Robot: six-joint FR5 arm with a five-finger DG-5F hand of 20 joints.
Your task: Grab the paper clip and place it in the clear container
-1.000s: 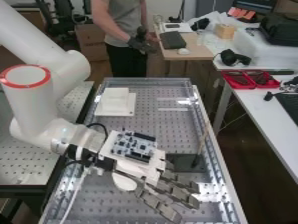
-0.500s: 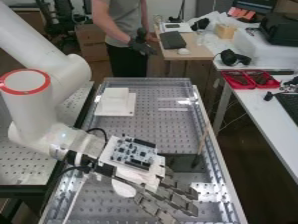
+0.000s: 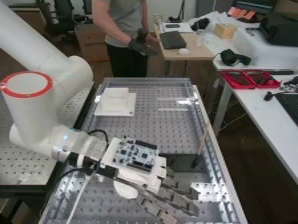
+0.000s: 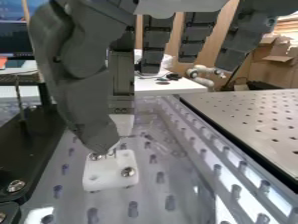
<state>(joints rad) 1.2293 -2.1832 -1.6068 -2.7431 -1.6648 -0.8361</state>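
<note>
Perforated bench (image 3: pixel 153 131) beneath straight fingers (image 3: pixel 179 201).

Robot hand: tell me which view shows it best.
The wrist view: the robot hand is close there, its thumb apart from its fingers. The high view shows it smaller, from above, fingers extended, with a circuit board near the wrist.

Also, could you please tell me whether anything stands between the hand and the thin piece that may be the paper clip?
Nothing visible seems to stand between the hand and the thin piece, though I cannot confirm it is the clip. The white bracket is close by the hand and may need steering around.
</note>
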